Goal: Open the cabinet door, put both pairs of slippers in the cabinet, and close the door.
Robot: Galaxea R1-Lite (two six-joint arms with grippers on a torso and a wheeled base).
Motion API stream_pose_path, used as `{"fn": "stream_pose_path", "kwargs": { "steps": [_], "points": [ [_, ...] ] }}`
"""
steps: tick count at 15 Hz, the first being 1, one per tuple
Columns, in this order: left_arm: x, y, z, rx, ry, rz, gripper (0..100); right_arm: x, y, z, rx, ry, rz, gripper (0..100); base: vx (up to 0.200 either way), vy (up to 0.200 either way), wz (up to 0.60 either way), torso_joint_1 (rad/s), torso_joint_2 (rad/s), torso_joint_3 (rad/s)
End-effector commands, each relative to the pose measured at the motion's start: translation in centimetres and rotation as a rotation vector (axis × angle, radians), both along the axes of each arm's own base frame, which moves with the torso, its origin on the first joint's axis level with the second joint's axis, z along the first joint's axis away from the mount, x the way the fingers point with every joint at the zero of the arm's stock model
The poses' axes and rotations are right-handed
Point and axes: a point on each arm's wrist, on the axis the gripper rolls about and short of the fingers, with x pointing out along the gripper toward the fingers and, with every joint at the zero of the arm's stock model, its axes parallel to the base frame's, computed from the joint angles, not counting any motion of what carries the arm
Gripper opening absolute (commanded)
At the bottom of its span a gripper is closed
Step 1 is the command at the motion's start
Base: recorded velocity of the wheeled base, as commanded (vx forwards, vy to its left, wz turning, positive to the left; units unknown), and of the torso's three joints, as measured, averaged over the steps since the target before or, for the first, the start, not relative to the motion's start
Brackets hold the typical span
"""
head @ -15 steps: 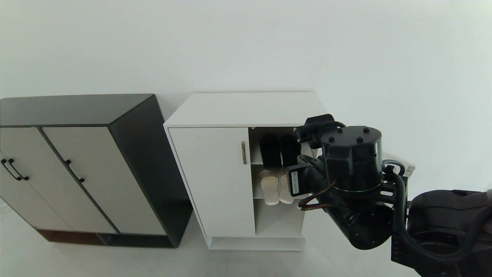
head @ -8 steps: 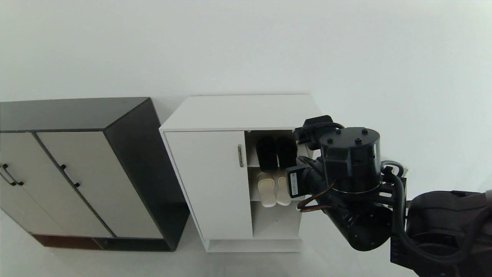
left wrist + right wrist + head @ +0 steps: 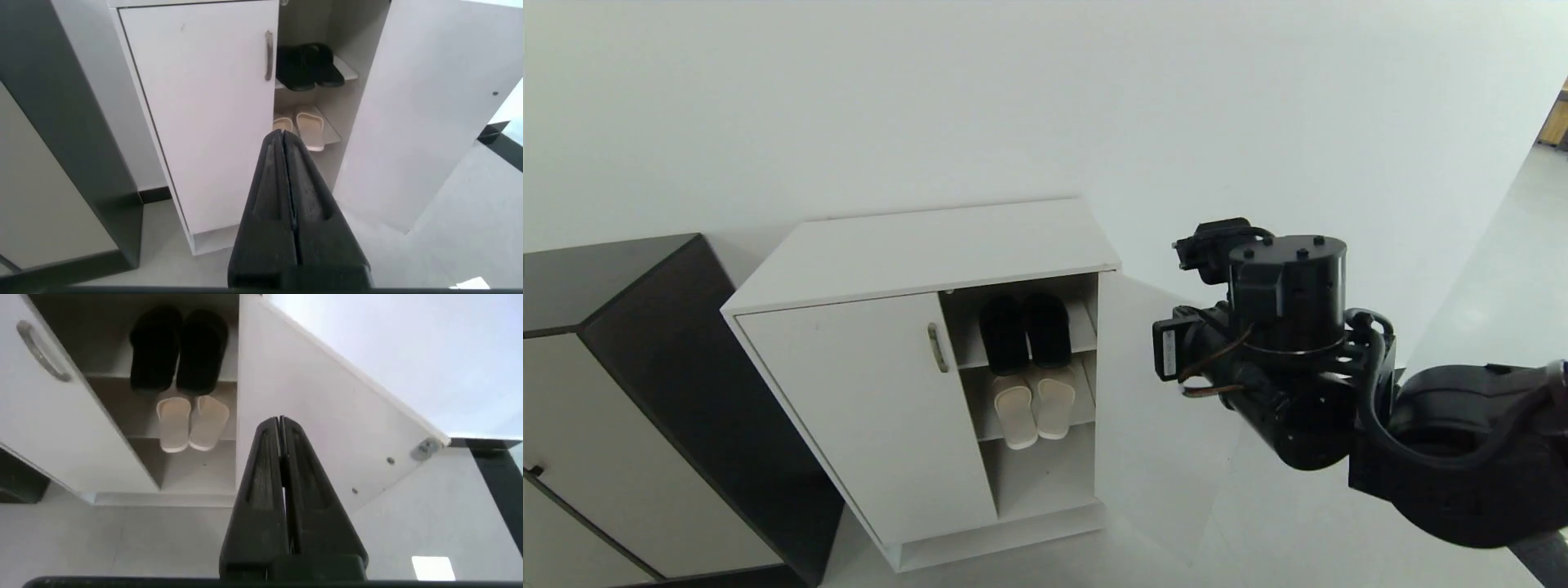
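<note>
The pair of black rubber slippers (image 3: 1025, 331) is lying on the top shelf of the low white wooden cabinet (image 3: 931, 245), and the pair of cream foam slippers (image 3: 1036, 406) is lying on the middle shelf. Their ends are jutting past that shelf's front edge. The cabinet's right-hand white door (image 3: 1147, 384) is standing wide open, so closing it looks like the remaining step.

The swinging door may be catching those overhanging ends and springing back. The right gripper (image 3: 282, 425), clenched and empty, is facing the door's inner side, so a push from there would be driving it wider. The left gripper (image 3: 283, 137) is also clenched and empty, hanging before the closed left door (image 3: 866, 408).

Compared with a second ago, the whole head view is shifting sideways, meaning the camera is moving. The right arm is no longer overlapping the cabinet's opening.
</note>
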Motion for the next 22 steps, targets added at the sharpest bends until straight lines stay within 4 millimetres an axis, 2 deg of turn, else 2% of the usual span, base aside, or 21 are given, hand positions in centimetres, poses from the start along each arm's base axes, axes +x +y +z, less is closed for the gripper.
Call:
{"fn": "stream_pose_path", "kwargs": {
  "steps": [1,3,4,5,7,15,18,22],
  "points": [
    [0.0,0.0,0.0,-0.001,0.002,0.0,0,4.1,-1.8,0.5,0.027,-0.014,-0.059,0,0.0,0.0,0.0,0.0,0.0,0.0],
    [0.0,0.0,0.0,-0.001,0.001,0.0,0,6.6,-3.3,1.2,0.034,0.012,-0.051,0,0.0,0.0,0.0,0.0,0.0,0.0],
    [0.0,0.0,0.0,-0.001,0.001,-0.002,0,7.2,-3.6,1.5,0.034,0.03,-0.065,0,0.0,0.0,0.0,0.0,0.0,0.0],
    [0.0,0.0,0.0,0.001,0.001,0.0,0,8.5,-4.1,2.2,0.075,0.074,-0.063,0,-0.2,0.0,0.0,0.007,0.01,0.002],
    [0.0,0.0,0.0,-0.001,0.001,0.0,0,9.7,-4.6,2.8,0.115,0.095,-0.044,0,-0.2,0.0,0.0,0.01,0.0,0.0],
    [0.0,0.0,0.0,-0.001,0.001,0.0,0,16.7,-6.0,-1.5,0.12,0.103,-0.145,0,0.0,0.0,0.0,0.0,0.0,0.0],
    [0.0,0.0,0.0,-0.001,0.001,0.0,0,18.2,-6.6,-2.7,0.118,0.104,-0.171,0,0.0,0.0,0.0,0.0,0.0,0.0],
    [0.0,0.0,0.0,-0.001,0.001,0.0,0,18.6,-6.5,-3.3,0.113,0.113,-0.172,0,0.0,0.0,0.0,0.0,0.0,0.0]
  ]
}}
